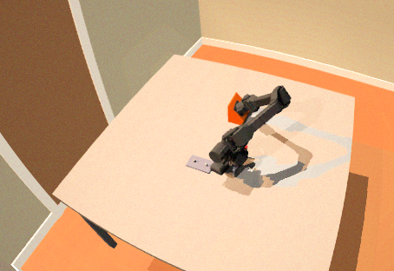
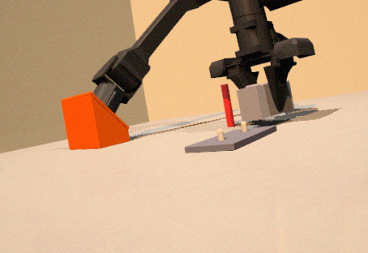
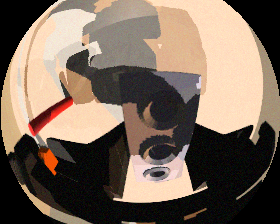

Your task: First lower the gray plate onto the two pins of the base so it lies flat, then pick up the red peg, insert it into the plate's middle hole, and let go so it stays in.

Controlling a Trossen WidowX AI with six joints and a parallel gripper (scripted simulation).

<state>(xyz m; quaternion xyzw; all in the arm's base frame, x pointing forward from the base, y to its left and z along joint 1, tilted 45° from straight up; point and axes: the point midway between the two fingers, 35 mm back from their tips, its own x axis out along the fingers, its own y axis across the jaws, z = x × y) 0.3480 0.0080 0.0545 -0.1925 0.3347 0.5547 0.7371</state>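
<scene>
Showing bright, warm light with grainy texture. Casting overlapping arm shadows rightward in the top view. Bulging and darkening toward the wrist view's edges.

In the exterior view, two upright pins (image 2: 220,135) on the base (image 2: 211,145), lower centre, and the standing red peg (image 2: 228,106) behind obstruct low sideways passage; air above them is open.

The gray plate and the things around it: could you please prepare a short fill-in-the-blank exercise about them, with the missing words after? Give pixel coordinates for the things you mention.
1. The gripper (image 2: 269,79) is closed on the gray plate, a thick ____-shaped piece.
2. The base (image 2: 231,140) (image 1: 193,166) carries ____ pins.
3. The peg (image 2: 228,105) (image 3: 51,115) standing near the base is coloured ____.
4. The arm rises from a wedge (image 2: 81,122) (image 1: 233,116) coloured ____.

Missing words: block; two; red; orange
</scene>
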